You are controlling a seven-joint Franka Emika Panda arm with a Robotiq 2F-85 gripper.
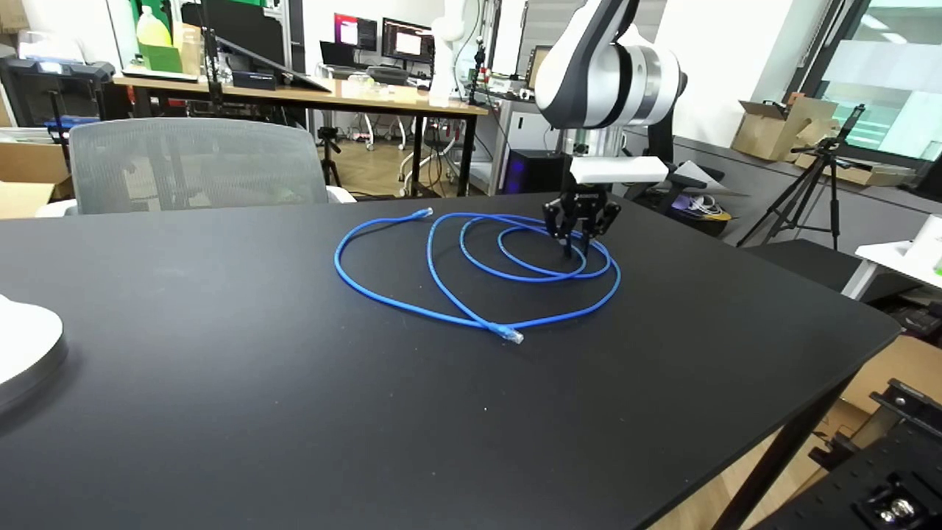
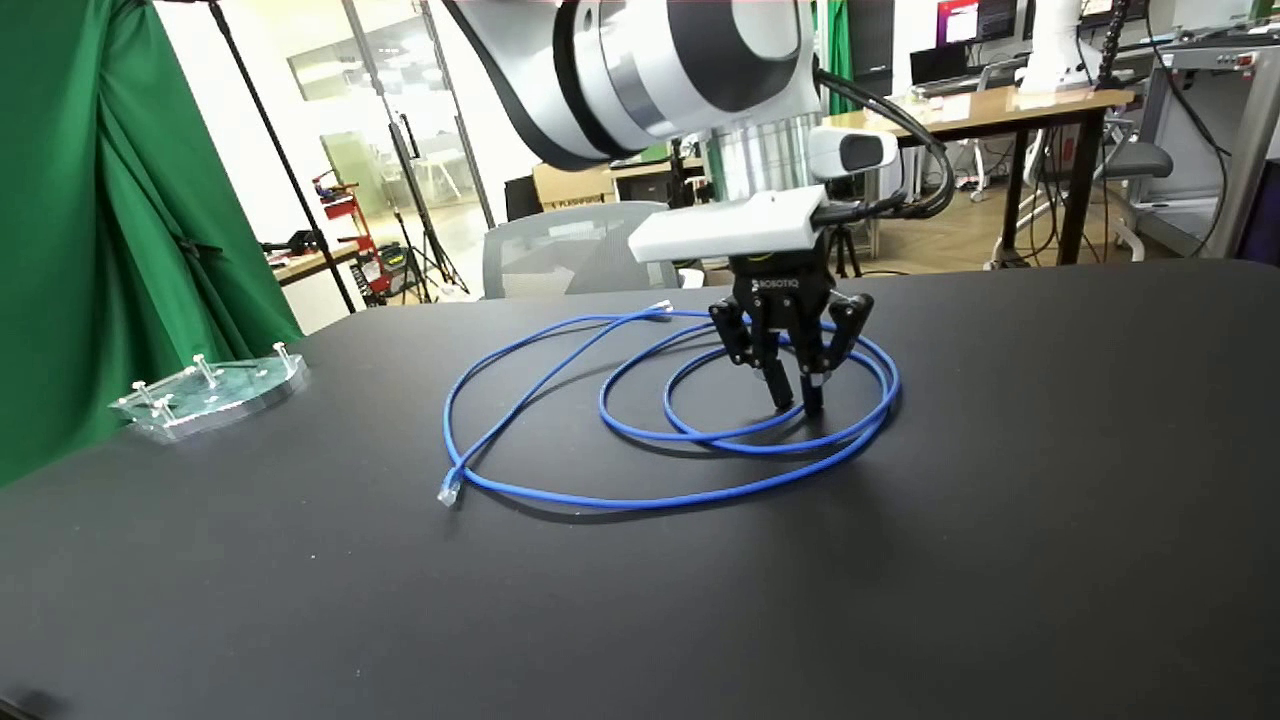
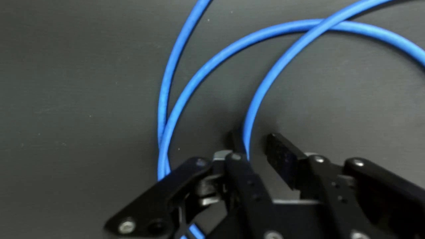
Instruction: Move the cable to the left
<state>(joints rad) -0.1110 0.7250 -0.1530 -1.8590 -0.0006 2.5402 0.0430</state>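
one strand in the gap, a whole loose coil to drag

down low over the black table [image 1: 309,427], probably just short of pinching. a narrow gap at the gripper [image 2: 798,400], with nothing clamped and one inner-loop strand of the blue cable [image 2: 714,438] between the fingertips [image 3: 282,159]. in the wrist view, off-centre, near one finger and apart from the opposite one; hard to say whether touching. otherwise lying on the table in loose overlapping loops, mostly off to the left of the gripper as seen in both exterior views.

could lose the strand on closing, by nudging it sideways or catching it only at the very tips. could scrape the table by pressing any lower. with a good pinch, could even so move just one loop: likely to leave the rest trailing, tightening at the crossings or stretching the coil out instead of shifting it whole.

also worth watching: the far connector tip [image 1: 429,212], near the table's back edge and liable to slip over in a wrong-way swing; the near connector tip [image 1: 513,336], just past a crossing and apt to hook there under tension. with a long drag, possible contact with the clear bolted plate [image 2: 215,395], well apart from the coil in an exterior view. hard to be certain of the intended left from these views.
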